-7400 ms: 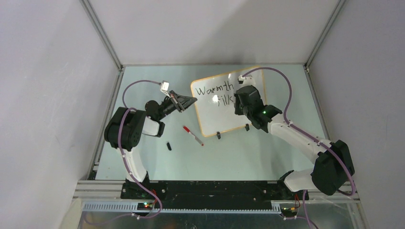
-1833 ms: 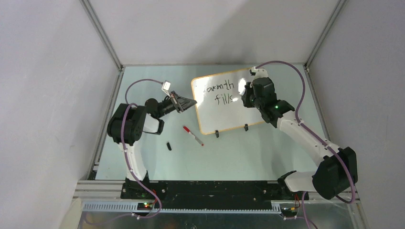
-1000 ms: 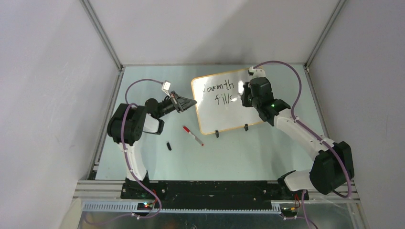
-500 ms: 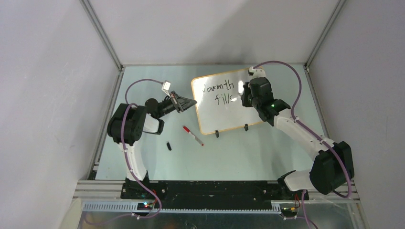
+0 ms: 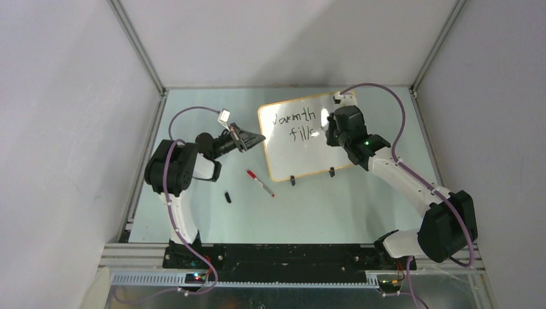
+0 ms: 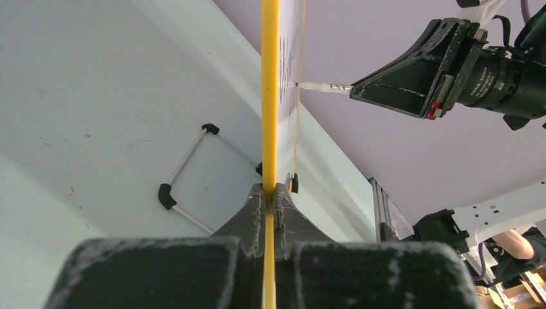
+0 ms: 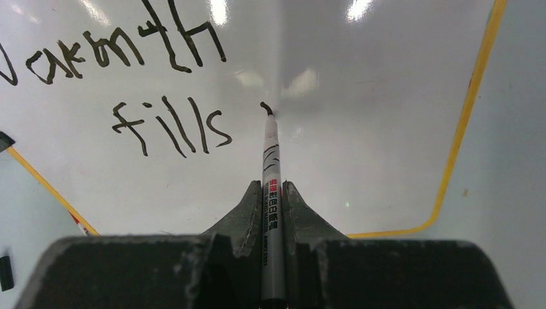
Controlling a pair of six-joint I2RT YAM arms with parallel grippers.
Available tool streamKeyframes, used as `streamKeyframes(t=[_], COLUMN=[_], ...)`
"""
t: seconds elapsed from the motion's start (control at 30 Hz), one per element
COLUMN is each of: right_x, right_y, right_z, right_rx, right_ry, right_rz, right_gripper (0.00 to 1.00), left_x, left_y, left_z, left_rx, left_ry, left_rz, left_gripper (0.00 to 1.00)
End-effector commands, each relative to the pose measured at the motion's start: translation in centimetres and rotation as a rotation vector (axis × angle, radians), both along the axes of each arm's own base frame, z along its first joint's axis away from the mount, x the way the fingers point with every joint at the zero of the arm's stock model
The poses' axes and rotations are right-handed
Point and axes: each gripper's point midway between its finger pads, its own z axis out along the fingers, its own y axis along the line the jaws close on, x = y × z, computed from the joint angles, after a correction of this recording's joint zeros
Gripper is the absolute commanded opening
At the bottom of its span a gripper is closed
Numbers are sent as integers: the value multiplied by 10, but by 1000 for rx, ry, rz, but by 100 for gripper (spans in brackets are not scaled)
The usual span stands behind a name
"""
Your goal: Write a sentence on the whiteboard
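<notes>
The whiteboard (image 5: 302, 151) stands propped at the far middle of the tabletop (image 5: 322, 206), its near edge resting on two small black clip feet. The left fingers (image 6: 254, 212) are pinched shut on its yellow frame at the left edge, steadying it. The right fingers (image 7: 248, 209) are closed around a black pen (image 7: 270, 167), whose long axis runs straight out from them to the board face. From the left wrist it looks to meet the surface close to square. The tip touches the board just to the right of "fills", where a small hooked stroke has begun. The sentence (image 7: 170, 125) reads "Warmth" on the top line and "fills" beneath it, so the next word looks set to run rightward into the bare white space toward the right frame, which only the right arm can reach. A red-capped pen (image 5: 259, 182) and a small black cap (image 5: 228, 197) lie on the tabletop near the left arm, apart from the board. From overhead, the right arm covers the board's right side and the pen tip. The first letter of "Warmth" is cut off at the right wrist picture's edge, and glare washes part of the surface
</notes>
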Motion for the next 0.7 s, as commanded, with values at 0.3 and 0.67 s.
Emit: streamKeyframes(t=[0.3, 0.67], right_x=[-1, 8], right_y=[-7, -12], right_z=[5, 17], right_rx=[-28, -11], right_ry=[-8, -50], right_rz=[-33, -41], right_gripper=[0, 0], left_x=[-5, -5], left_y=[-2, -2], left_z=[13, 13], left_rx=[6, 7], left_ry=[-86, -86], left_rz=[3, 3], left_gripper=[0, 0])
